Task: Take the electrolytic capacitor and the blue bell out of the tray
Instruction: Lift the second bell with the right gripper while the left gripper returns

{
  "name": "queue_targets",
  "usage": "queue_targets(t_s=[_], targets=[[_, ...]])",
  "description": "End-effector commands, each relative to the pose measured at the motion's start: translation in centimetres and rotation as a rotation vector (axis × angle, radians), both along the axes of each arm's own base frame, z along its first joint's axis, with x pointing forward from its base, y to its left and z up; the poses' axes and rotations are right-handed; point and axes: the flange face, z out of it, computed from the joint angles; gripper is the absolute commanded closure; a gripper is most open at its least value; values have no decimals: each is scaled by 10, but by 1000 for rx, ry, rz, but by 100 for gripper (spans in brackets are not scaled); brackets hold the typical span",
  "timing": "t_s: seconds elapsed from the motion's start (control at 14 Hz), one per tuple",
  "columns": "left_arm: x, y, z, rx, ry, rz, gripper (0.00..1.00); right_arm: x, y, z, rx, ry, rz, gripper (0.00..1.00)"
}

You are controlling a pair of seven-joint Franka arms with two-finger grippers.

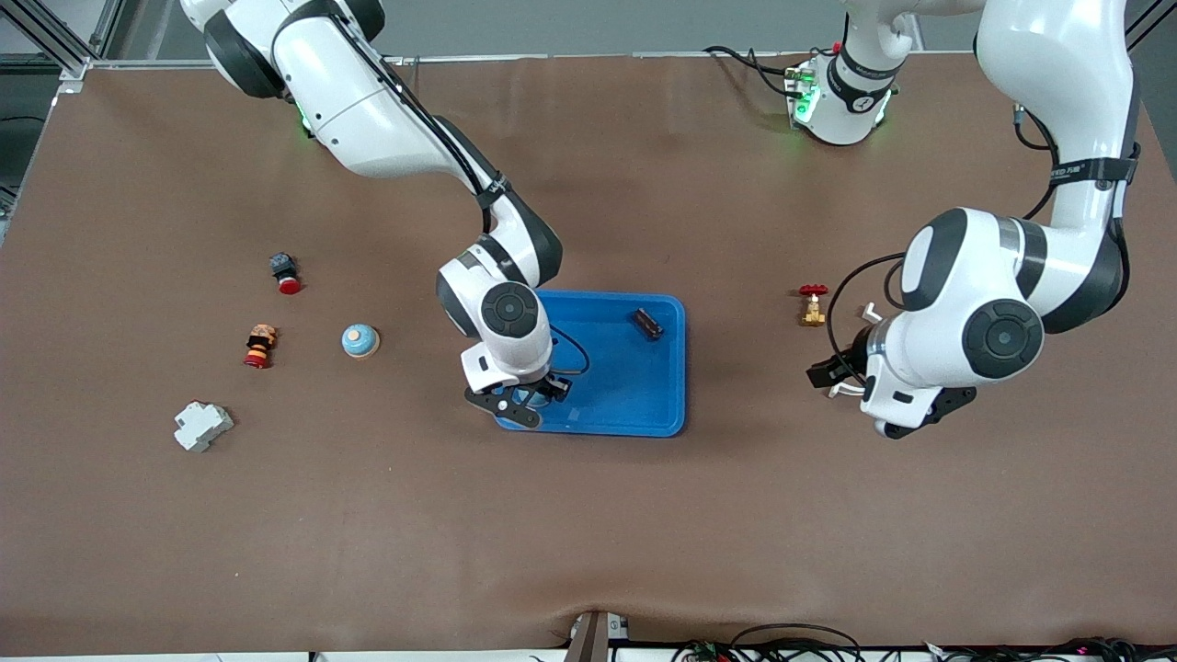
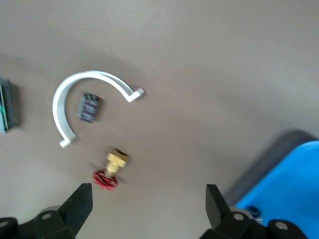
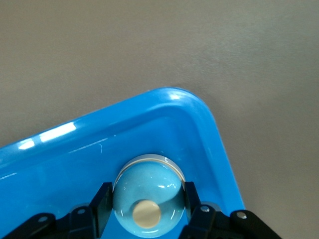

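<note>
At the tray's corner nearest the camera and my right arm's end, I am clenching my right end effector on the blue bell; next I am judging a straight lift clear of the rim. My left end effector is moving, released, over bare bench near the capacitor, which is lying outside the tray.

Robotics lab, brown-covered table, aluminium framing at its corner, loose cables

Even overhead light, glare streaks on the tray rim; the left wrist view is motion-blurred.
</note>
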Motion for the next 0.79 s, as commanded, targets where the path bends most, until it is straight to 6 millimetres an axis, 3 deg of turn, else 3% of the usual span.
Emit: queue_targets(t_s=[0.0,0.14,0.29,0.5,0.71], targets=[[-6,-36,20,-1,-15,138,0,-6,9,35,-44,61,-16,100],[-9,-56,26,-7,-32,207,0,-11,8,69,-48,89,-10,100],[-14,-76,29,-7,-46,269,0,-2,-11,97,-17,114,35,100],[-27,-112,31,4,-60,346,0,17,-59,119,-10,135,140,100],[-39,-152,35,0,-103,470,0,32,-125,131,-2,140,230,100]])
